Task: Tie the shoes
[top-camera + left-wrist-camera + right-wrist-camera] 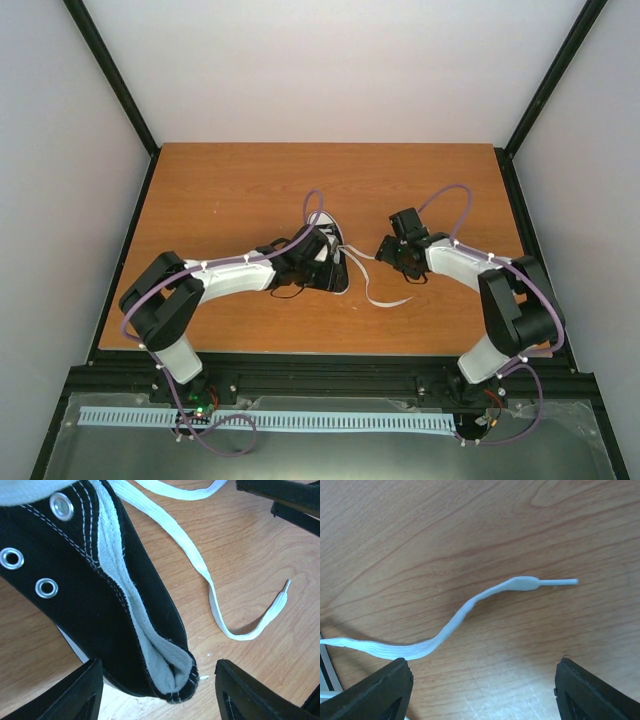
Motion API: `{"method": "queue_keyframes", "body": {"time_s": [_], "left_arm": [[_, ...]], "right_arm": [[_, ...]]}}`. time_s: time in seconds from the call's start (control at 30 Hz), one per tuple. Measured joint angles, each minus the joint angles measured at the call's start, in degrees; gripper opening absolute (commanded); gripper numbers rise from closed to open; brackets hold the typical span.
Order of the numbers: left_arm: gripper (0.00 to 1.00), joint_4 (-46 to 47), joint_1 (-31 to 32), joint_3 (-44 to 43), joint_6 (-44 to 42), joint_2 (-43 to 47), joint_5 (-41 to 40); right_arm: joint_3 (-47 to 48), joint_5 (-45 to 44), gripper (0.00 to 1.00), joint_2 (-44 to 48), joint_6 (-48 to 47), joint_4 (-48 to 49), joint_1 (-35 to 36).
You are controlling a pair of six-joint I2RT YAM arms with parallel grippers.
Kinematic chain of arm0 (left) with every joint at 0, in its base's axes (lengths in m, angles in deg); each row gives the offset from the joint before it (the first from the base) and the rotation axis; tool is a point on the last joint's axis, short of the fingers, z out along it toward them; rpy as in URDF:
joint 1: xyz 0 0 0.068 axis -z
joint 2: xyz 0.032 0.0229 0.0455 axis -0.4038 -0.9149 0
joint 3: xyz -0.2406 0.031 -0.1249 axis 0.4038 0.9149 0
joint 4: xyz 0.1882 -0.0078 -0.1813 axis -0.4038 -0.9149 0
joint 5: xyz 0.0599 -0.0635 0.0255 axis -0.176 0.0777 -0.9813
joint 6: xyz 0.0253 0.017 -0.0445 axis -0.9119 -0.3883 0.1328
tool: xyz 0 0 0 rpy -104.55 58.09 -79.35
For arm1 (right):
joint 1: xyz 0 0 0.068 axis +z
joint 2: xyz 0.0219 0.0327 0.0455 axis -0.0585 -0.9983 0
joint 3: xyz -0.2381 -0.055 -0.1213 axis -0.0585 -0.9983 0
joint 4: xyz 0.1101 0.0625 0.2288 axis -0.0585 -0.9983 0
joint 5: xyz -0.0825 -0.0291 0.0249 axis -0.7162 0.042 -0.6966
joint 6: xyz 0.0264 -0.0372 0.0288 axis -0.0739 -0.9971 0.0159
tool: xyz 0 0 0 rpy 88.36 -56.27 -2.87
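The shoe [100,605] is a black canvas sneaker with metal eyelets and grey lining. In the left wrist view its folded end lies between my open left gripper's [157,692] fingers, untouched. In the top view the left gripper [312,262] hangs over the shoe [338,272] and hides most of it. One white lace [210,585] trails loose over the table to its tip. My right gripper [393,255] is open and empty, to the right of the shoe. In the right wrist view it [482,695] hovers just above another loose lace end [465,610].
The wooden table [230,190] is walled by white panels with black frame posts. A loose lace [385,297] loops toward the front edge between the arms. The right gripper's black body [285,500] shows at the top right of the left wrist view.
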Motion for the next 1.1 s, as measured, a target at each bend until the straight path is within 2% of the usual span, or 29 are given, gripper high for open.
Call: {"method": "queue_keyframes", "body": {"time_s": [0.2,0.37,0.43,0.53,0.63,0.73,0.8,0.93,1.1], "left_arm": [[0.59,-0.07,0.07,-0.2,-0.35,-0.76,0.26],[0.51,-0.09,0.37,-1.46,-0.87,-1.4,0.2],[0.45,-0.04,0.5,-1.92,-1.07,-1.99,0.2],[0.29,-0.02,0.63,-2.14,-1.68,-2.75,-0.24],[0.12,-0.02,0.72,-2.23,-2.05,-3.1,-0.98],[0.03,-0.07,0.83,-2.14,-2.54,-2.95,-1.4],[0.01,0.0,0.85,-1.46,-3.15,-2.27,-1.53],[0.01,-0.17,0.85,1.07,-3.91,0.55,-1.86],[0.01,-1.99,2.73,3.76,-4.11,4.22,-2.08]], "right_arm": [[2.99,-1.11,0.75,-3.96,-0.04,0.22,1.84],[4.98,-3.3,0.74,-7.1,-0.07,0.11,3.17],[5.4,-4.28,0.7,-7.89,-0.13,0.0,3.48],[6.27,-5.81,0.56,-8.94,-0.37,-0.04,3.89],[7.06,-6.73,0.31,-9.92,-0.94,-0.07,4.11],[7.67,-7.43,0.07,-10.71,-1.36,-0.24,4.17],[7.8,-7.93,0.03,-10.84,-2.05,-0.55,4.15],[7.98,-9.14,0.03,-10.36,-3.19,-1.38,4.17],[7.98,-10.75,0.03,-4.42,-4.7,-2.91,4.15]]}}
